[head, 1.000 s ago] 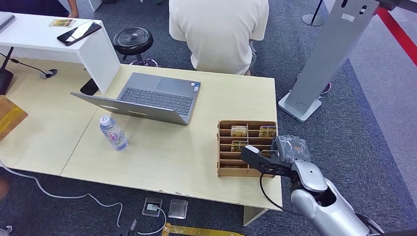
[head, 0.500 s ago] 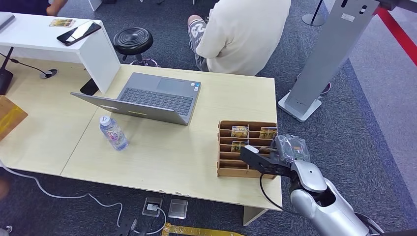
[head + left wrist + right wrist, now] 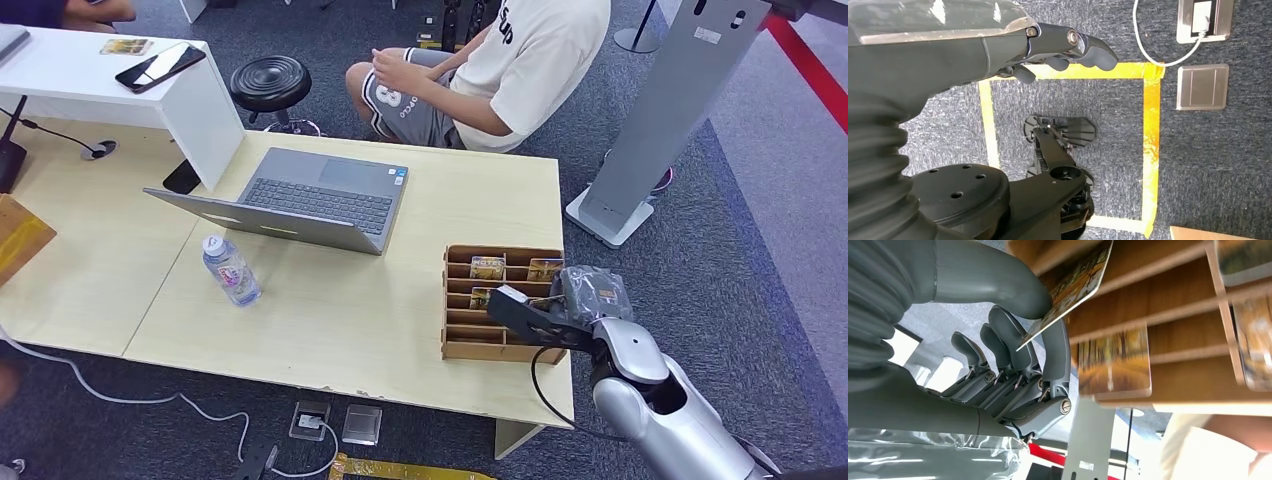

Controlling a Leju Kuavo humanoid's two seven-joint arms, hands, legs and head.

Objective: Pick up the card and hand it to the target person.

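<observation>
- The right hand point(image 3: 1013, 365) was right at the wooden card rack point(image 3: 460, 345), thumb pressed on one face of a card point(image 3: 1073, 285) and a finger behind the other, so the card was pinched between them.
- The remaining fingers point(image 3: 998, 347) were curled in close behind that card, away from the rack's slats.
- From the head view, the right hand point(image 3: 535, 322) reached in from the rack's right side, over its middle rows, with the silver forearm trailing off toward the lower right.
- The pinched card sat tilted at the edge of a slot, its autumn-coloured print catching the light; whether it was fully clear of the slot could not be told.
- More cards point(image 3: 487, 267) stood in the rack's upper rows, another one point(image 3: 1114, 362) blurred just beside the hand in the right wrist view.
- The rack sat near the right end of the pale wooden table point(image 3: 330, 300), close to its front edge.
- The left hand point(image 3: 1063, 50) hung low over grey carpet and yellow floor tape point(image 3: 1150, 125), fingers loosely bent and apart, nothing in them.
- Out across the table: an open laptop point(image 3: 300, 195) near the middle, a water bottle point(image 3: 231, 270) just in front of it toward the left.
- Beyond the far edge, a person point(image 3: 500, 70) in a cream shirt and grey shorts sat side-on, hands together over the lap.
- A black stool point(image 3: 270, 85) stood to that person's left, and a phone point(image 3: 160, 67) lay on the white raised shelf point(image 3: 90, 95) at the far left.
</observation>
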